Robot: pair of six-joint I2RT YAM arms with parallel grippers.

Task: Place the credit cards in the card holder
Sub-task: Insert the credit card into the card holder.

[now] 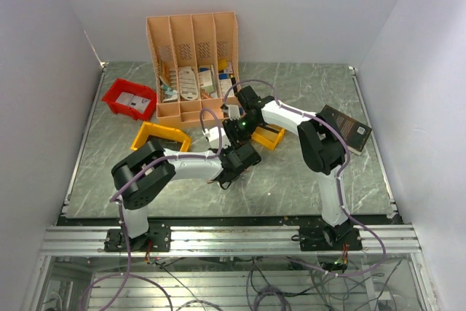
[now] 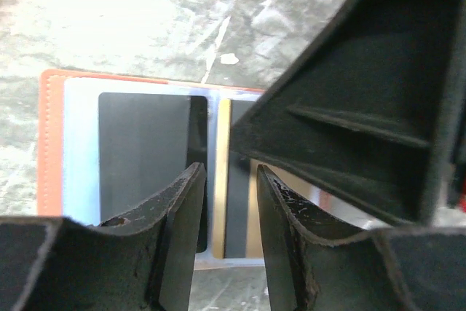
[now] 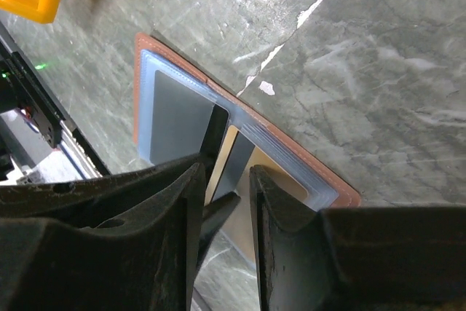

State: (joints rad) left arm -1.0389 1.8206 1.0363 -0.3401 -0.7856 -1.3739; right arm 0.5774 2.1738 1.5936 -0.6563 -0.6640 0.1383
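At 6 o'clock in each wrist view, our left end effector (image 2: 229, 172) and right end effector (image 3: 226, 172) stand with jaws parted, gripping nothing, over the open card holder (image 2: 52, 143) lying flat on the counter (image 2: 109, 12). Its clear pockets show dark and tan panels. From above, the arms hide it. Farther out we see a yellow bin (image 1: 162, 128) at 10 o'clock, a red bin (image 1: 113, 96) holding white paper, a black book (image 1: 349, 127) at 2 o'clock, and a peach organiser (image 1: 191, 30) with leaflets at 12.

left end effector (image 2: 227, 172): jaws slightly apart, pointing down | right end effector (image 3: 226, 171): jaws slightly apart, beside left
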